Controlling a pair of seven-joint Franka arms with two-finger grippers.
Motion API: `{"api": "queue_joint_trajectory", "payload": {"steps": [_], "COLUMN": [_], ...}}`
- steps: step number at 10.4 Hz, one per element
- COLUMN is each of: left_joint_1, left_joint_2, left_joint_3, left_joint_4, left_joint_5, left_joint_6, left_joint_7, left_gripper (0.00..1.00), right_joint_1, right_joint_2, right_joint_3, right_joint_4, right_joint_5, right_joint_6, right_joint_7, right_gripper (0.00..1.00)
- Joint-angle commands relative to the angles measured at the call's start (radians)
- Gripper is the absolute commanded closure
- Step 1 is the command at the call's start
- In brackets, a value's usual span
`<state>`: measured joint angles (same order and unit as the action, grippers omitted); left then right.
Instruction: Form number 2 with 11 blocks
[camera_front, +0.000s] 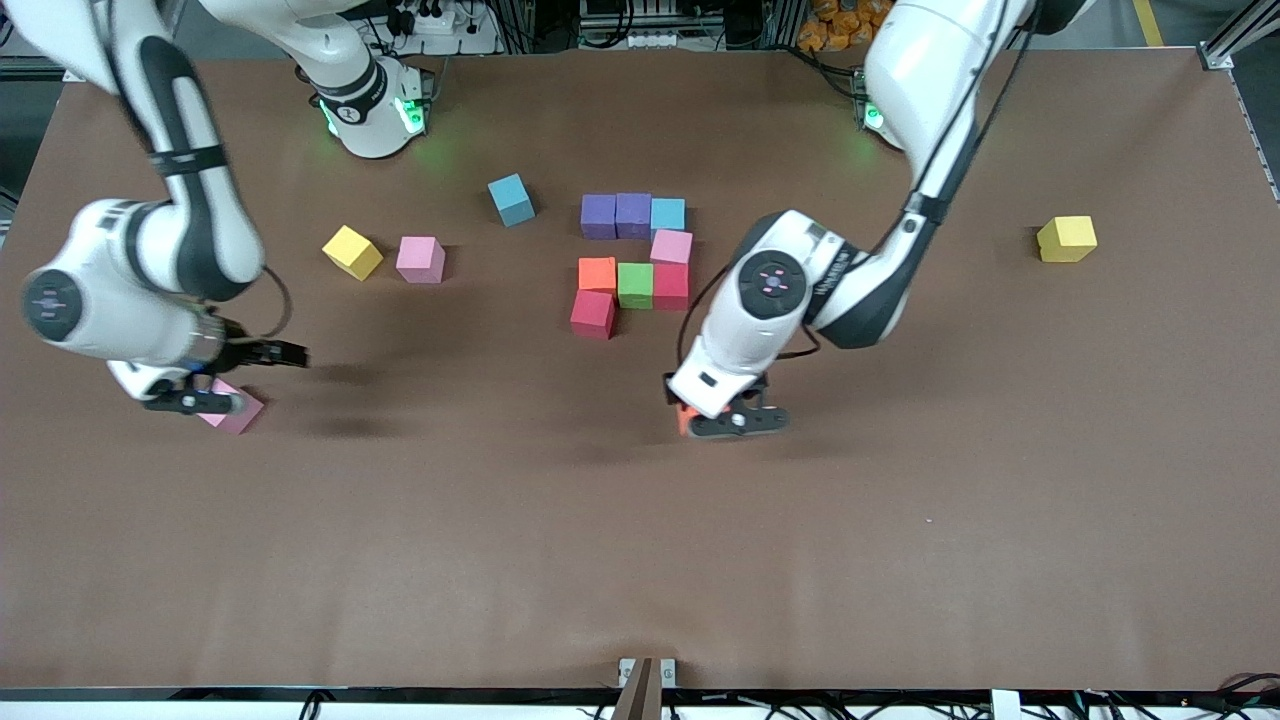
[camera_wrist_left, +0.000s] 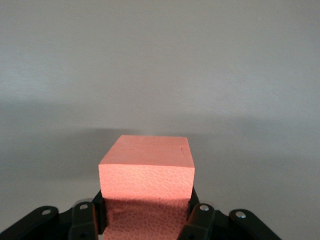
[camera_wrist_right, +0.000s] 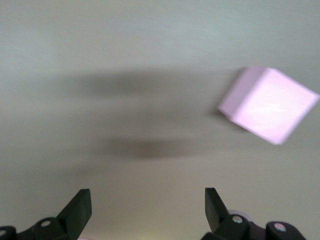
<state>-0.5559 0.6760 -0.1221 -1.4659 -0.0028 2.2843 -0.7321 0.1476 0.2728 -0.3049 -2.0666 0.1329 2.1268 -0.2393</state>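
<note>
With my left gripper (camera_front: 735, 420) clamped on the orange block (camera_wrist_left: 146, 170) over bare table, nearer the camera than the part-built 2 (camera_front: 634, 262), I should carry it level and set it flush beside the red block (camera_front: 592, 314), while my right gripper (camera_front: 225, 378) hangs wide open and empty over a pink block (camera_wrist_right: 268, 104).

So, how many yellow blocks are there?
2. One yellow block beside a pink block toward the right arm's end; the other yellow block alone toward the left arm's end. None seems hidden.

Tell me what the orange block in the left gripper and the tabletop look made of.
Orange block: probably foam, matte; its face shows a fine pebbled cell texture. Table: a dull brown sheet, maybe felt or paper; it is faintly streaked, without glare.
</note>
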Motion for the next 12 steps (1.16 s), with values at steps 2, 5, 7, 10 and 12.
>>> {"api": "queue_joint_trajectory", "payload": {"steps": [2, 5, 7, 10, 12], "left_joint_1": [-0.062, -0.116, -0.183, -0.217, -0.234], "left_joint_2": [0.060, 0.083, 0.120, 0.160, 0.177], "left_joint_3": [0.018, 0.027, 0.077, 0.093, 0.093], "left_joint_4": [0.056, 0.085, 0.128, 0.164, 0.183], "left_joint_5": [-0.037, -0.107, -0.155, -0.171, -0.195], "left_joint_6": [0.037, 0.035, 0.035, 0.038, 0.044], "left_joint_7": [-0.006, -0.006, -0.006, 0.005, 0.005], "left_gripper": [0.94, 0.94, 0.94, 0.94, 0.94], "right_joint_1": [-0.080, -0.124, -0.151, -0.186, -0.189], "right_joint_2": [0.020, 0.063, 0.104, 0.172, 0.206], "right_joint_3": [0.020, 0.021, 0.023, 0.024, 0.026], "right_joint_4": [-0.006, 0.026, 0.052, 0.051, 0.051], "right_joint_5": [-0.015, -0.007, 0.001, 0.097, 0.132], "right_joint_6": [0.025, 0.177, 0.302, 0.312, 0.331], "right_joint_7": [-0.413, -0.990, -1.210, -1.224, -1.226], "right_gripper": [0.00, 0.00, 0.00, 0.00, 0.00]}}
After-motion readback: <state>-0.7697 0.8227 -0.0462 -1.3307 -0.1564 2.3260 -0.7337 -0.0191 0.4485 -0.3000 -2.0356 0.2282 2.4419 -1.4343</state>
